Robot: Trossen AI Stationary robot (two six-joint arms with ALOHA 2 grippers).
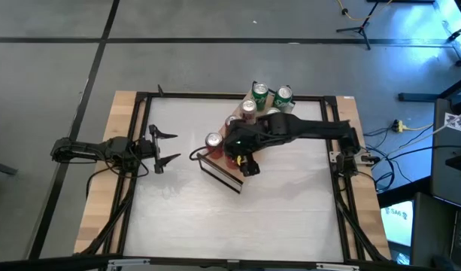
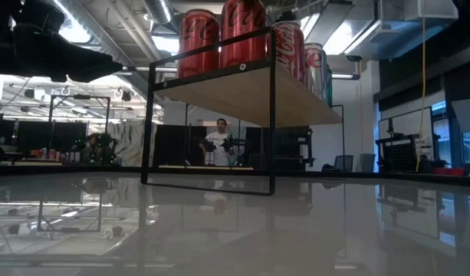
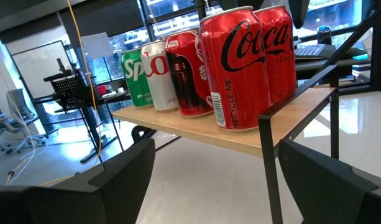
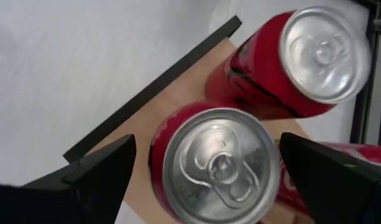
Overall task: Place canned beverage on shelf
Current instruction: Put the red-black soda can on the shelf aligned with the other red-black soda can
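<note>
The shelf, a light-wood board in a dark frame, stands slantwise at the table's middle and holds several cans in a double row. My right gripper hangs over its near end, pointing down and open. In the right wrist view its fingers stand on either side of a red can that stands upright on the board, next to another red can. My left gripper is open and empty at the table's left, level with the shelf board. My right gripper's fingers come from above and stand on either side of the red can's upper wall. A narrow gap shows at one finger. Whether the other finger touches the can, I cannot tell. The can's base rests on the shelf board.
Green cans and silver-topped cans fill the shelf's far end. One can stands at the near end beside the right gripper. White table top lies open in front of the shelf. A person stands in the room beyond.
</note>
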